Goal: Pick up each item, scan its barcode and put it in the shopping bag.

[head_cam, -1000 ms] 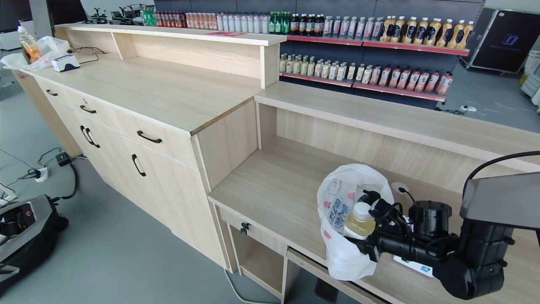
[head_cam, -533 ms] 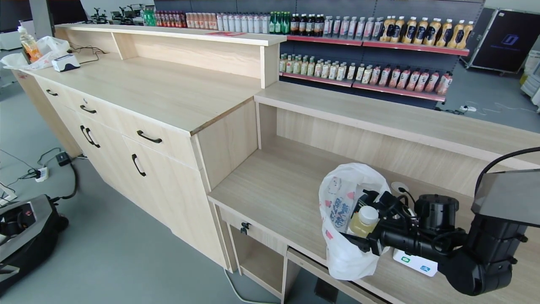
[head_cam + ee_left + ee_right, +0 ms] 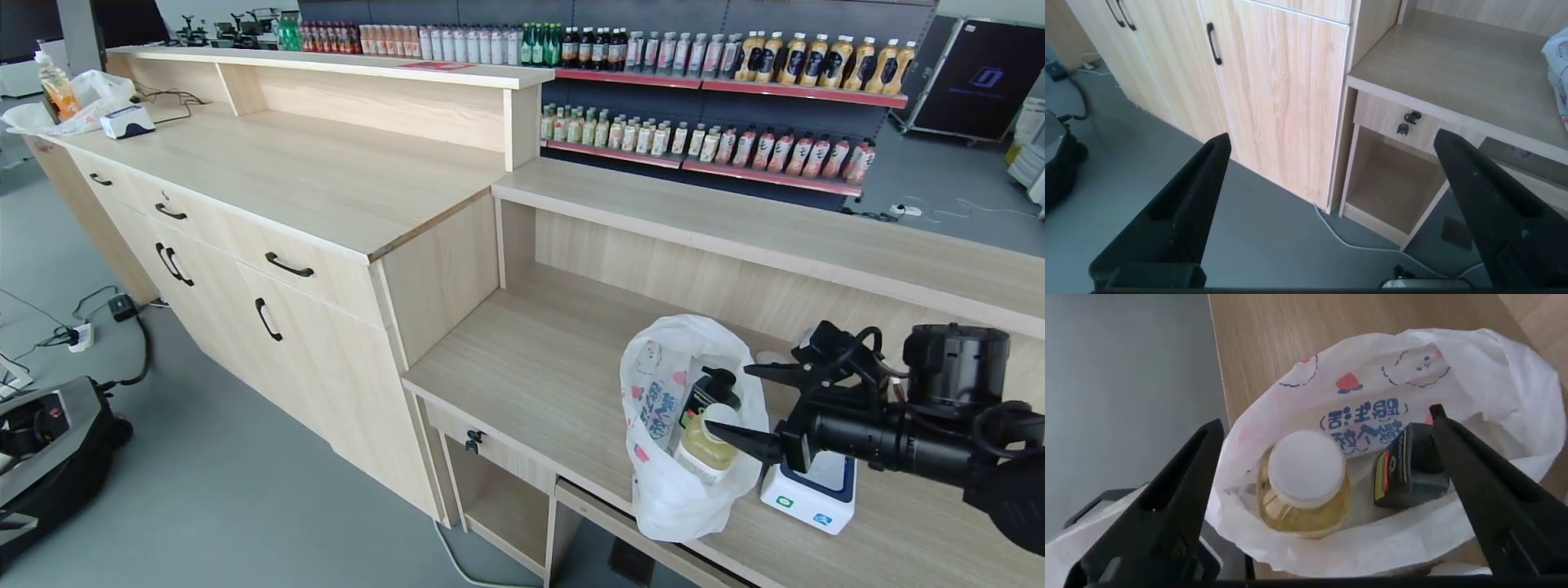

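A white shopping bag [image 3: 663, 482] with printed pictures stands open on the lower counter. Inside it are a yellow bottle with a white cap [image 3: 707, 437] [image 3: 1302, 483] and a black pump bottle [image 3: 704, 394] [image 3: 1410, 465]. My right gripper [image 3: 749, 407] hangs open just to the right of the bag's mouth, holding nothing; its fingers [image 3: 1167, 498] frame the bag [image 3: 1388, 384] in the right wrist view. A white barcode scanner [image 3: 808, 492] sits on the counter under my right arm. My left gripper [image 3: 1331, 212] is open over the grey floor, facing the cabinet front.
The lower wooden counter [image 3: 539, 359] has a back wall and an upper ledge [image 3: 735, 220]. A taller counter [image 3: 310, 171] with drawers stands to the left, bearing another bag, bottle and scanner at its far end. Shelves of drinks [image 3: 702, 90] line the back.
My right gripper let go of the yellow bottle, which now rests in the bag. The gripper opened and drew back to the right and upward, uncovering the scanner.
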Controlling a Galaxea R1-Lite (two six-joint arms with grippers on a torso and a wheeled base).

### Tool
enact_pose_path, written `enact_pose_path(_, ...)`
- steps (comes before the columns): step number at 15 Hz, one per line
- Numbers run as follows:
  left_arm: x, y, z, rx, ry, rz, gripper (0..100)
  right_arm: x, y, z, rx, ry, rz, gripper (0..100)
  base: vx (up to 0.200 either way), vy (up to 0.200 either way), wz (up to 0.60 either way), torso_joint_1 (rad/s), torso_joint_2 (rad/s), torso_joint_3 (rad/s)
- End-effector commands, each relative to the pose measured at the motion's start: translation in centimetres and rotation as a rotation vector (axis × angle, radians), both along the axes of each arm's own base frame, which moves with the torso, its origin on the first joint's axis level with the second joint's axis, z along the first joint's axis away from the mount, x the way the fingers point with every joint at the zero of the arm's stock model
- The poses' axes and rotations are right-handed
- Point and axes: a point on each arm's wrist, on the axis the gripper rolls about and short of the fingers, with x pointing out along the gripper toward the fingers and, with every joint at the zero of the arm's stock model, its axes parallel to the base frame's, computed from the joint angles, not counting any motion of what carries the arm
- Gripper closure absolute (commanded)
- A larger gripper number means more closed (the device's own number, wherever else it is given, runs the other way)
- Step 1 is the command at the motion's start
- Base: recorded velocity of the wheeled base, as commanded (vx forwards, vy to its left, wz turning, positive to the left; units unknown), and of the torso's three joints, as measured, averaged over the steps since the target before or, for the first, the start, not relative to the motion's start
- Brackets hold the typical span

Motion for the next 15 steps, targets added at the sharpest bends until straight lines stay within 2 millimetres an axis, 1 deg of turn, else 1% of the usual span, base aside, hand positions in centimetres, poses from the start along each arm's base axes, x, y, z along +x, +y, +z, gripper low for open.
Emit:
enact_pose_path(1, 0.0, 0.0, 0.0, 0.0, -0.001, 0.0, 0, -2.7, -1.8, 4.1, -0.013, -0.145, -0.06, 0, 0.0, 0.0, 0.0, 0.0, 0.0, 0.0)
enact_pose_path(2, 0.0, 0.0, 0.0, 0.0, -0.001, 0.0, 0, -3.1, -2.5, 4.9, -0.037, -0.188, -0.109, 0, 0.0, 0.0, -0.6, -0.002, 0.0, 0.007)
enact_pose_path(3, 0.0, 0.0, 0.0, 0.0, -0.001, 0.0, 0, -3.6, -3.2, 6.0, -0.062, -0.238, -0.194, 0, 0.0, 0.0, -0.6, 0.007, 0.0, 0.002)
enact_pose_path(4, 0.0, 0.0, 0.0, 0.0, -0.001, 0.0, 0, -4.3, -3.5, 7.4, -0.049, -0.286, -0.232, 0, 0.0, 0.0, -0.6, 0.002, 0.0, 0.002)
enact_pose_path(5, 0.0, 0.0, 0.0, 0.0, -0.001, 0.0, 0, -4.6, -3.6, 7.9, -0.035, -0.302, -0.246, 0, 0.0, 0.0, -0.6, -0.007, 0.01, 0.002)
enact_pose_path(6, 0.0, 0.0, 0.0, 0.0, -0.001, 0.0, 0, -5.4, -3.9, 9.8, 0.001, -0.362, -0.286, 0, 0.0, 0.0, -0.6, 0.012, 0.0, 0.002)
enact_pose_path(7, 0.0, 0.0, 0.0, 0.0, -0.001, 0.0, 0, -6.1, -4.0, 10.9, 0.024, -0.39, -0.33, 0, 0.0, 0.0, -0.6, 0.002, -0.01, 0.002)
enact_pose_path(9, 0.0, 0.0, 0.0, 0.0, -0.001, 0.0, 0, -7.8, -4.0, 12.1, 0.048, -0.378, -0.386, 0, 0.0, 0.0, -0.6, 0.005, 0.0, 0.0)
enact_pose_path(11, 0.0, 0.0, 0.0, 0.0, -0.001, 0.0, 0, -9.6, -4.0, 12.3, 0.061, -0.326, -0.485, 0, 0.0, 0.0, -0.6, -0.002, 0.0, 0.005)
enact_pose_path(12, 0.0, 0.0, 0.0, 0.0, -0.001, 0.0, 0, -11.1, -3.9, 12.1, 0.076, -0.285, -0.548, 0, 0.0, 0.0, -0.6, -0.002, 0.0, 0.002)
enact_pose_path(14, 0.0, 0.0, 0.0, 0.0, -0.001, 0.0, 0, -13.4, -4.0, 11.1, 0.078, -0.254, -0.688, 0, 0.0, 0.0, -0.6, 0.0, 0.0, 0.005)
enact_pose_path(15, 0.0, 0.0, 0.0, 0.0, -0.001, 0.0, 0, -14.2, -4.0, 10.5, 0.11, -0.239, -0.698, 0, 0.0, 0.0, -0.6, -0.002, 0.0, -0.002)
